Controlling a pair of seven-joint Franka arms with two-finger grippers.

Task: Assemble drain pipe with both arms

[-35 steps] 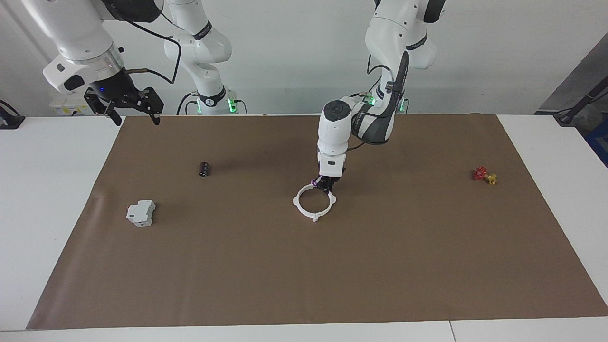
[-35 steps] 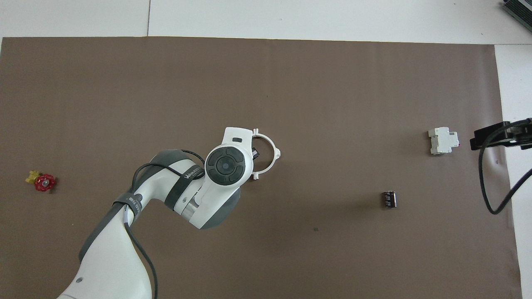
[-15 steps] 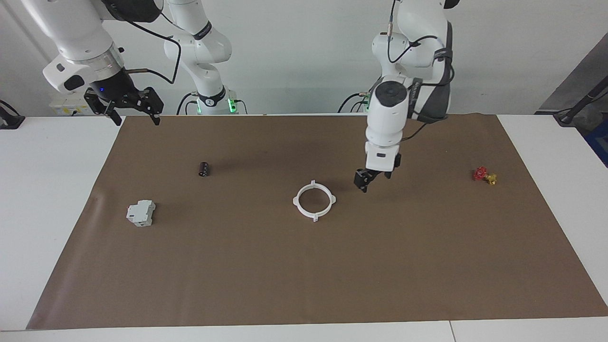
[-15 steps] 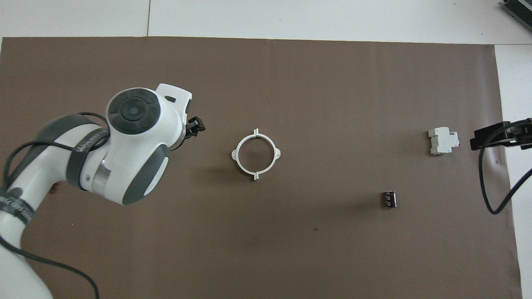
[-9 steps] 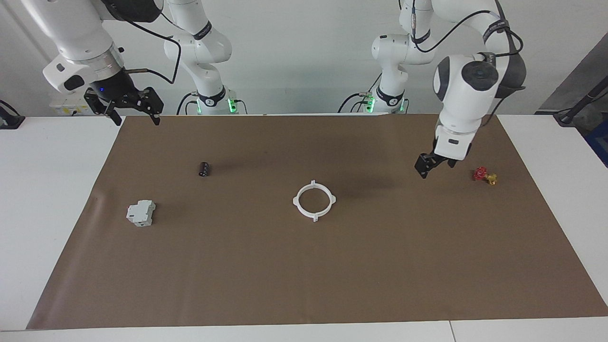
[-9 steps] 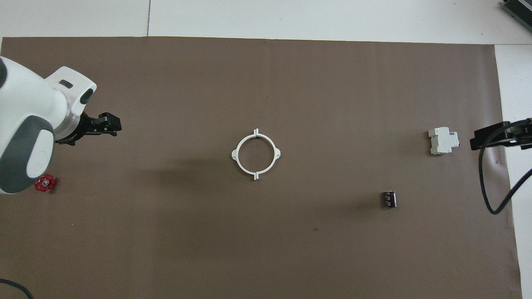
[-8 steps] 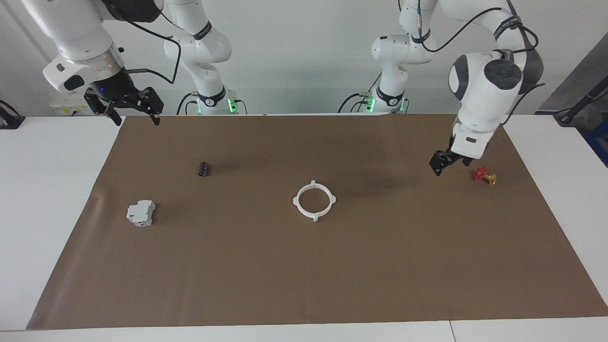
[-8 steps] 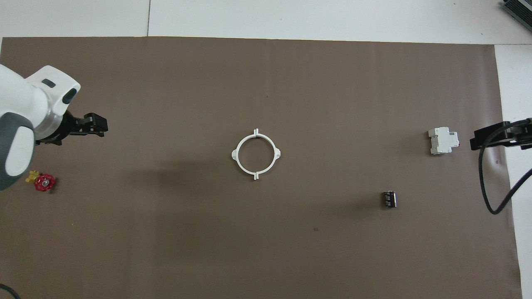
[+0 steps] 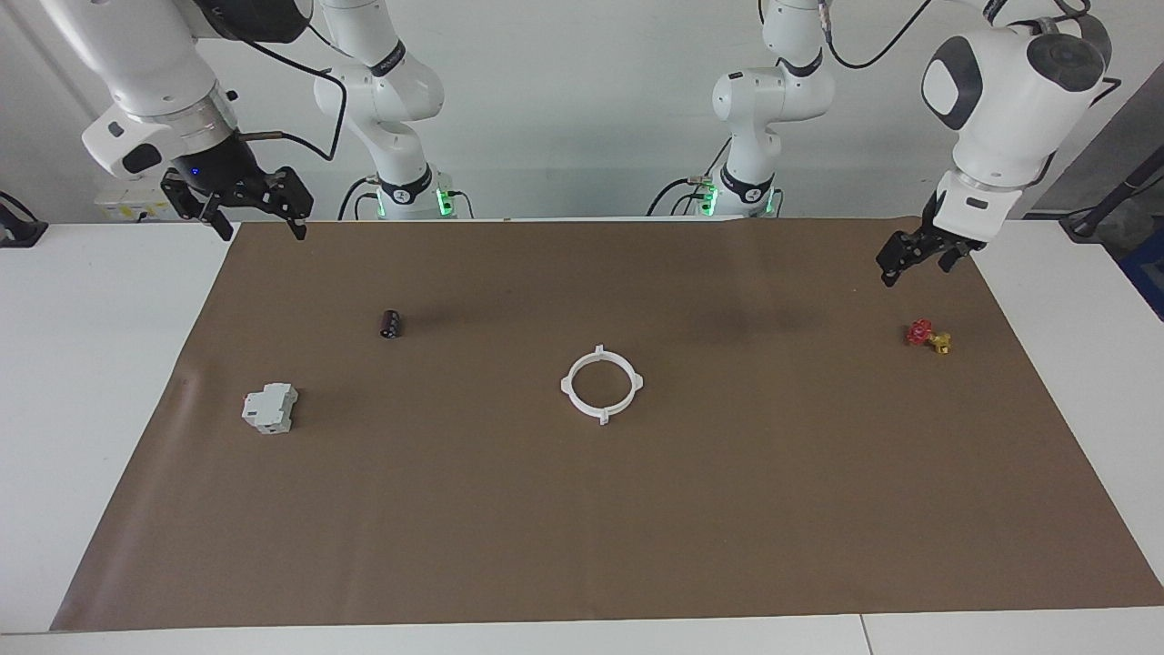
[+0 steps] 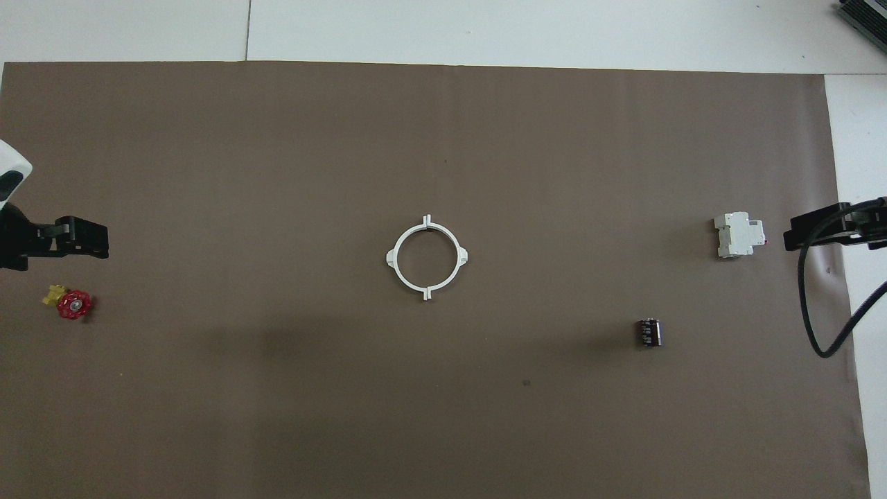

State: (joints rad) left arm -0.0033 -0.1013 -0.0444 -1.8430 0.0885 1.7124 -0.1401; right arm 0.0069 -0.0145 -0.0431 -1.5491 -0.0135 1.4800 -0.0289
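Two thin white plastic half-rings (image 9: 601,385) lie joined as one four-tabbed ring mid-sheet, so I judge the assembly done. My left gripper (image 9: 917,253) hangs empty over the sheet's edge at my left arm's end, fingers wide apart; my right gripper (image 9: 240,206) waits spread wide over the other end. Both stand well clear of the ring. Brown paper (image 10: 443,416) covers a white table (image 9: 91,364), a pale wall rising by my bases.
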